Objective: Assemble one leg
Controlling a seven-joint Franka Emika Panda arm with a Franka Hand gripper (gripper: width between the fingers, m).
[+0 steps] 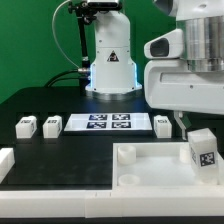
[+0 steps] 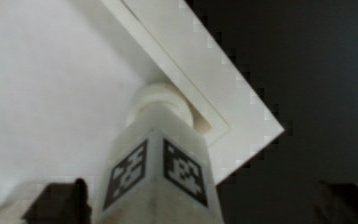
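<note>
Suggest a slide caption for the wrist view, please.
Marker-tagged leg at a corner of the tray, between the spread fingers of the gripper.

No words or numbers are legible. A small triangular warning sign (image 1: 113, 57) marks the arm's base (image 1: 112, 78). Black-and-white square codes mark the leg (image 1: 203, 150) and the marker board (image 1: 108, 124).

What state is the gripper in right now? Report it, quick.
Gripper: open, its fingers spread wide to either side of the leg, not clamped on it.
</note>
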